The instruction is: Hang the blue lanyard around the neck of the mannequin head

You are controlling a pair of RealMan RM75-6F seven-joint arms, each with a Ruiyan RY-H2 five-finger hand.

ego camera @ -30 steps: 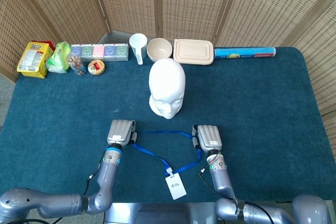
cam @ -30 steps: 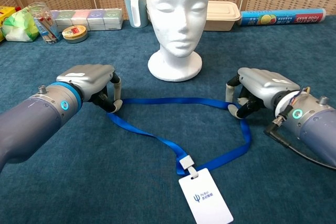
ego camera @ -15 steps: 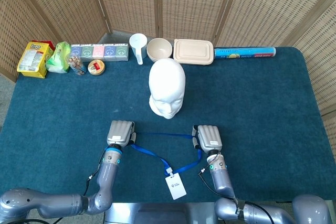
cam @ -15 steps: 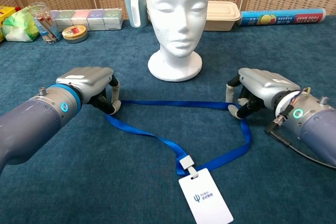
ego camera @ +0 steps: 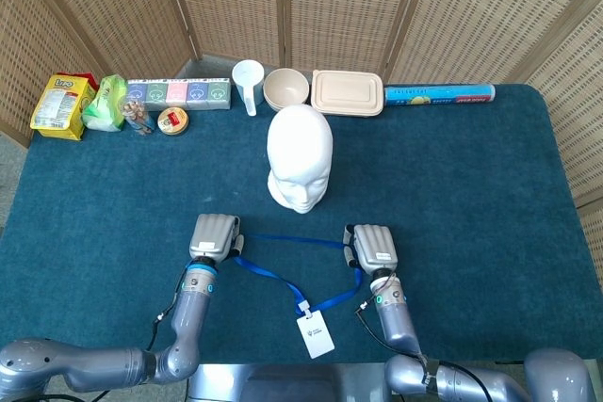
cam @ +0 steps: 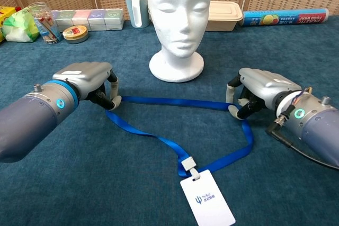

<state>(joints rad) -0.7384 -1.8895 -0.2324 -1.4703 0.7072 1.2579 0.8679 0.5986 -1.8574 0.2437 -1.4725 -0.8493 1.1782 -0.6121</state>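
Observation:
The white foam mannequin head (cam: 178, 14) (ego camera: 300, 159) stands upright at the table's middle, face toward me. In front of it the blue lanyard (cam: 175, 104) (ego camera: 283, 280) forms a loop on the cloth, its white badge (cam: 206, 204) (ego camera: 315, 333) nearest me. My left hand (cam: 87, 80) (ego camera: 215, 236) pinches the strap's left corner, fingers curled under. At the strap's right corner, my right hand (cam: 259, 91) (ego camera: 373, 247) pinches it the same way. The strap between both hands is stretched straight, slightly off the table.
Along the back edge stand a yellow packet (ego camera: 59, 106), a green bag (ego camera: 105, 102), a row of small boxes (ego camera: 179, 92), a round tin (ego camera: 172, 120), a white cup (ego camera: 248, 83), a bowl (ego camera: 286, 88), a lidded container (ego camera: 348, 92) and a wrap roll (ego camera: 439, 94). Wicker screens stand behind.
My left hand has shifted a little left. My right hand has stayed in place. The strap between them is tighter.

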